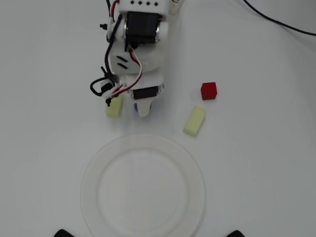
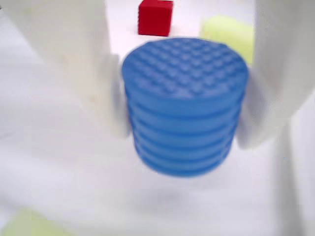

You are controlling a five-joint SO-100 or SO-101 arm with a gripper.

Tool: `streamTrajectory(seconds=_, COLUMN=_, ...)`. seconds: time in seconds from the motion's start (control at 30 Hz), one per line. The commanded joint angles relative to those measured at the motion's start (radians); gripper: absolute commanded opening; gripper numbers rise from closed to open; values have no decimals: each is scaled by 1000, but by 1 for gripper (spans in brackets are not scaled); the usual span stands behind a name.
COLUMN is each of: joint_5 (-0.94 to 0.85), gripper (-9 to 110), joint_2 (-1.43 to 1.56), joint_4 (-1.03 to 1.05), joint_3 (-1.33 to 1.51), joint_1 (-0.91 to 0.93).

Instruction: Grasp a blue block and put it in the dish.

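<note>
The blue block (image 2: pixel 184 103), a short ribbed cylinder with a studded round top, fills the wrist view between my two white fingers (image 2: pixel 83 73), which press on its left and right sides. In the overhead view only a sliver of the blue block (image 1: pixel 136 106) shows under my gripper (image 1: pixel 141 107), just above the top rim of the dish (image 1: pixel 91 187). The dish is a large round white plate in the lower middle and holds nothing. My gripper (image 2: pixel 184 130) is shut on the block.
A red cube (image 1: pixel 209 91) lies to the right of the arm and shows at the top of the wrist view (image 2: pixel 155 17). One pale yellow block (image 1: pixel 194 121) lies below the cube; another (image 1: pixel 114 105) lies just left of the gripper. A black cable (image 1: pixel 276 22) crosses the top right.
</note>
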Motion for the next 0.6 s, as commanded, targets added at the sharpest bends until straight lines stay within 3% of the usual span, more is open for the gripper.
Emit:
streamTrajectory(seconds=0.0, joint_5=-14, gripper=0, joint_2=153, joint_4=-80, joint_3=-66, joint_1=28)
streamTrajectory(seconds=0.23, joint_5=-91, gripper=0, joint_2=215, joint_4=-351, joint_3=-78, joint_1=26)
streamTrajectory(seconds=0.57, joint_5=-71, gripper=0, joint_2=-83, joint_4=-353, joint_3=-347, joint_1=-48)
